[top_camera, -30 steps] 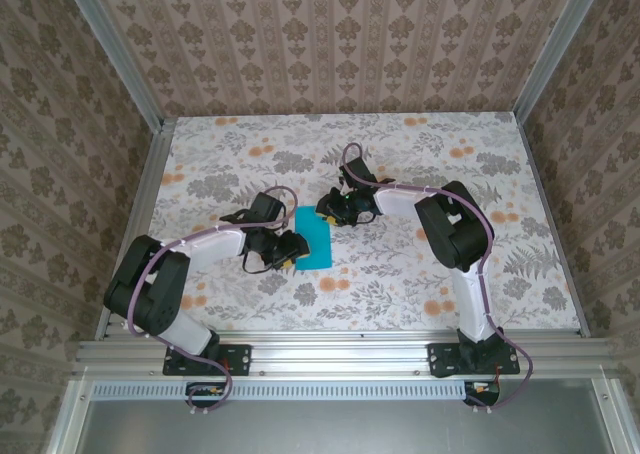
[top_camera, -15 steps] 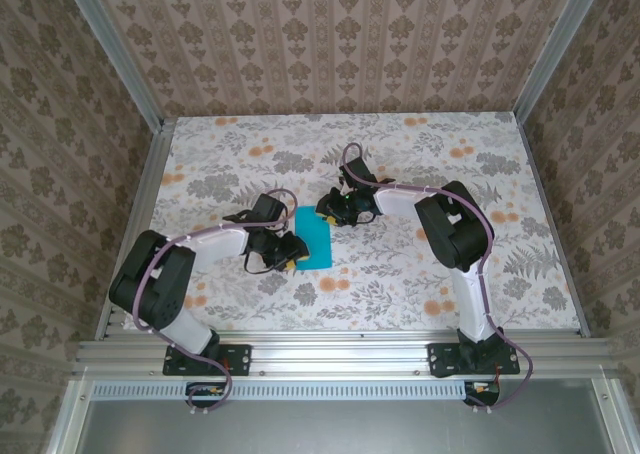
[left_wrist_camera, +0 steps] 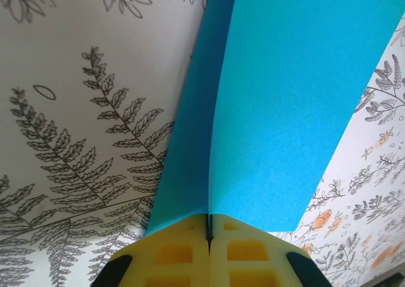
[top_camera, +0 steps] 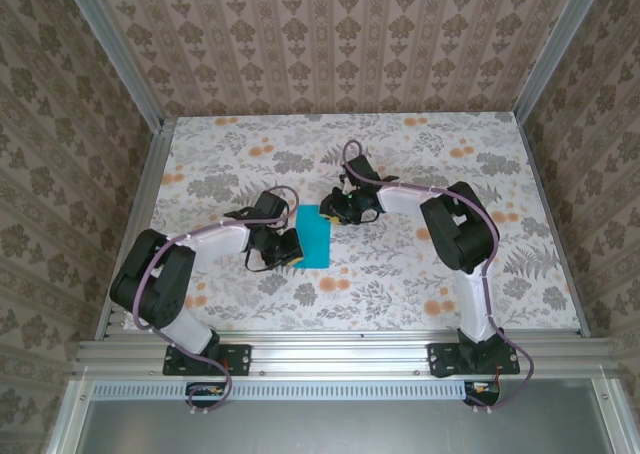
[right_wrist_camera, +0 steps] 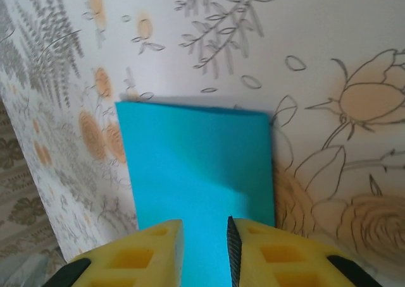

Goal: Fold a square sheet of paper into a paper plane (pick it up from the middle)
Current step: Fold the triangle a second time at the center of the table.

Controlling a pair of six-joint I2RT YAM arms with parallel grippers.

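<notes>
plainly, you are early in the job. the square sheet of paper (top_camera: 314, 236) reads as a tall, narrow rectangle rather than a square, so i'd judge it halved once along its centre line. it has no pointed nose and no wings, so the corner folds and the wing folds are all left to do.

the sheet lies near the middle of the table (top_camera: 430, 154), a little toward the left edge and well apart from all four edges. your left fingers (left_wrist_camera: 171, 258) are pressed together and clamped on the paper. in the left wrist view the blue runs straight into the seam between them, and one strip tilts up from the rest along a crease line. your right fingers (right_wrist_camera: 152, 249) stand apart over the far right part of the sheet, with blue showing in the gap. i can't tell whether they touch it.

the sheet's end edge in the right wrist view looks straight, its corners are square, and a thin shadow lies beneath it. the flowered table is bare all round the sheet, so sliding or turning it shouldn't run you near a table edge. the tight spot, as i judge it, is between your own two sets of fingers — they close in on the narrow sheet from opposite sides, with little room to pass each other.
</notes>
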